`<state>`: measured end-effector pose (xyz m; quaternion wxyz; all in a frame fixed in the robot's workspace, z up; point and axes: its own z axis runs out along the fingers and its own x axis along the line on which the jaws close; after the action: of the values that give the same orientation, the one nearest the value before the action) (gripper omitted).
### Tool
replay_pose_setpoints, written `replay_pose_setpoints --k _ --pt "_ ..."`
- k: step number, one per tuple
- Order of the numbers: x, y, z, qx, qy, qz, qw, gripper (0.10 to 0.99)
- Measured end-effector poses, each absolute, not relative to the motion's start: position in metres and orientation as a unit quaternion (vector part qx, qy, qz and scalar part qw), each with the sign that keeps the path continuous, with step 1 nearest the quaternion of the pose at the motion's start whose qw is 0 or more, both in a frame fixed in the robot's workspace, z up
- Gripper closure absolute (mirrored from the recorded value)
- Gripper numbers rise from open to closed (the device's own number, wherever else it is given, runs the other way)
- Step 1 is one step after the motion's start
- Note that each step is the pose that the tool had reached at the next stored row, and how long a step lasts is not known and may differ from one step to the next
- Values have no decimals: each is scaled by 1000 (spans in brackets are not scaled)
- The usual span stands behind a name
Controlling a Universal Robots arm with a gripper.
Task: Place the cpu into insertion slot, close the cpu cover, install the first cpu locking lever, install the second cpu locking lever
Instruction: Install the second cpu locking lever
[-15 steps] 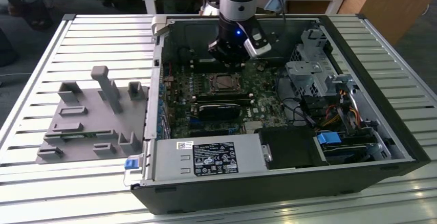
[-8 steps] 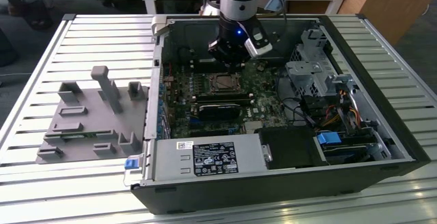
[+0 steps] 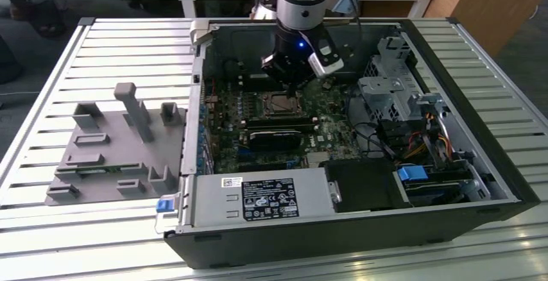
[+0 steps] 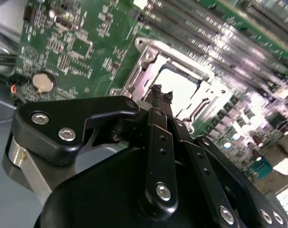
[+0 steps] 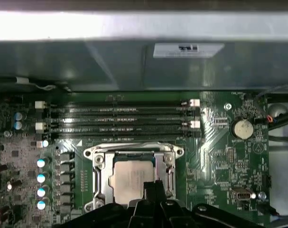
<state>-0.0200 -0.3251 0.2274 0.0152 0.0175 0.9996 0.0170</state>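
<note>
Silvery cpu point(image 5: 130, 180) seated in the insertion slot point(image 5: 97, 176), framed by the cpu cover point(image 5: 134, 153) amid green board; one of each. End effector point(image 4: 162, 93) pressed together, empty, tips poised just above the chip's near edge in the second wrist view. Four long black memory slots point(image 5: 120, 121) beside the socket, one coin cell point(image 5: 242, 128). Risk, as a judgement: tips dragging across the chip face, or slipping off a thin lever and snapping it against the frame.
</note>
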Motion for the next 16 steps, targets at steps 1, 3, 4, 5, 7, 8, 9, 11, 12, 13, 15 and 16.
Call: replay_pose_setpoints --k 1,3,4,5,7,8,9,11,12,13,15,16 --pt "-20 -328 227 17 1000 17 15 980" --pt "-20 -331 227 18 1000 18 14 980" --pt "-20 -331 227 18 1000 18 13 980" --pt "-20 -332 227 18 1000 18 12 980" --pt "-20 -335 227 18 1000 19 12 980" --pt "-20 -337 227 18 1000 19 12 980" --pt "-20 -339 227 18 1000 19 12 980" --pt "-20 -343 227 18 1000 19 12 980" --pt "-20 -345 227 18 1000 19 12 980" --pt "-20 -347 227 18 1000 20 12 980" --pt "-20 -350 227 18 1000 20 11 980" --pt "-20 -351 227 18 1000 20 11 980"
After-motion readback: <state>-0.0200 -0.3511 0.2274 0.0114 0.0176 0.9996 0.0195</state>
